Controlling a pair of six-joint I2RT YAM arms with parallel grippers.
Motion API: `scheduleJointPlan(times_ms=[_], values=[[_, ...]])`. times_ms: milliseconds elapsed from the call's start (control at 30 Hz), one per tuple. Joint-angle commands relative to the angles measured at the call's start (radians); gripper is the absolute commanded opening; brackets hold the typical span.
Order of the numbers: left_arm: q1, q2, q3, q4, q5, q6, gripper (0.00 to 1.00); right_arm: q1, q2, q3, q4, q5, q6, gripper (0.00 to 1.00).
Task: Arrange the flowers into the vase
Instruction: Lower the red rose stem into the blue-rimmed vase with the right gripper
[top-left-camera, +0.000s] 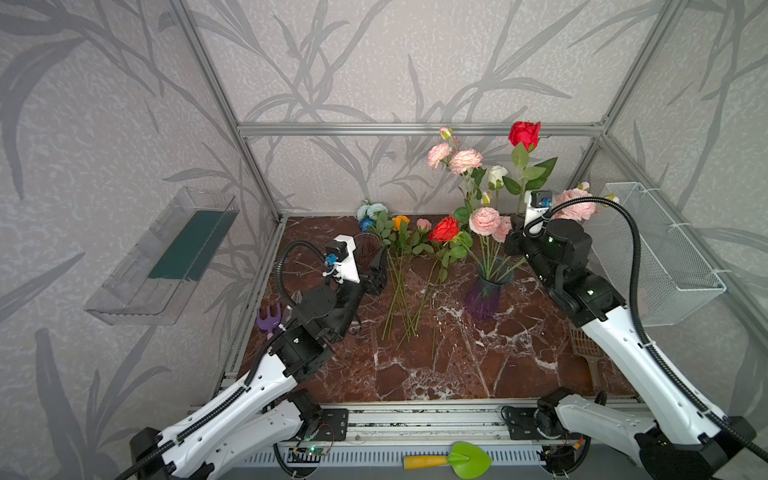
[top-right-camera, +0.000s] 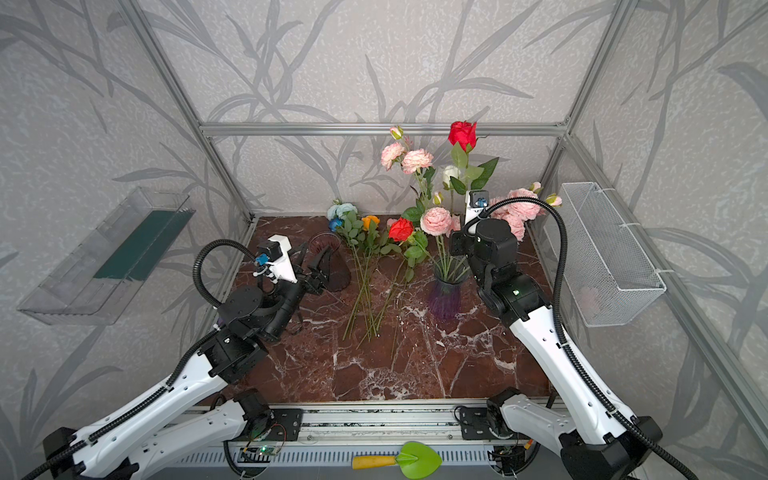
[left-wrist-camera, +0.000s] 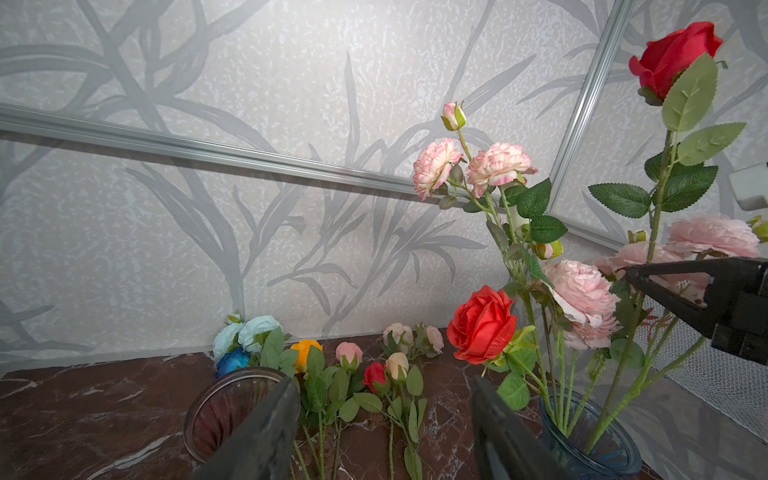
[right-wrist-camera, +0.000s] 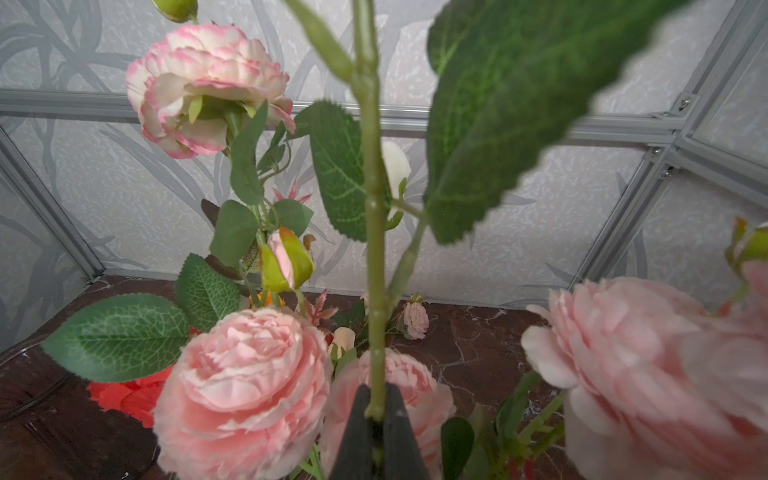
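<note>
One purple vase (top-left-camera: 485, 300) with several upright flowers (top-left-camera: 484, 220) inside

table top (top-left-camera: 457, 374): polished stone look, red-brown with white veins, glossy
vase (top-left-camera: 486, 291): ribbed clear glass, purple-blue tint
flowers (top-left-camera: 485, 220): cloth-like petals and leaves, matt; stems smooth green plastic
frame (top-left-camera: 415, 129): bare aluminium profile, satin
wall (top-left-camera: 374, 62): grey leaf-print covering, rough grain, matt
basket (top-left-camera: 665, 257): white-coated wire mesh
wall tray (top-left-camera: 158, 266): clear plastic, smooth
arms (top-left-camera: 623, 345): white plastic shells, semi-gloss; black joints matt
</note>
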Motion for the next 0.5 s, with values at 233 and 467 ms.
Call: scheduleJointPlan(times_ms=[233,467], values=[[-0.002,0.008,0.004,0.003,-0.004,-0.017,0.66,-0.001,-0.057,-0.108,0.014,0.015,0.068,0.06],[-0.002,0.012,0.003,0.003,-0.004,-0.017,0.66,-0.001,-0.082,-0.121,0.003,-0.016,0.089,0.26]])
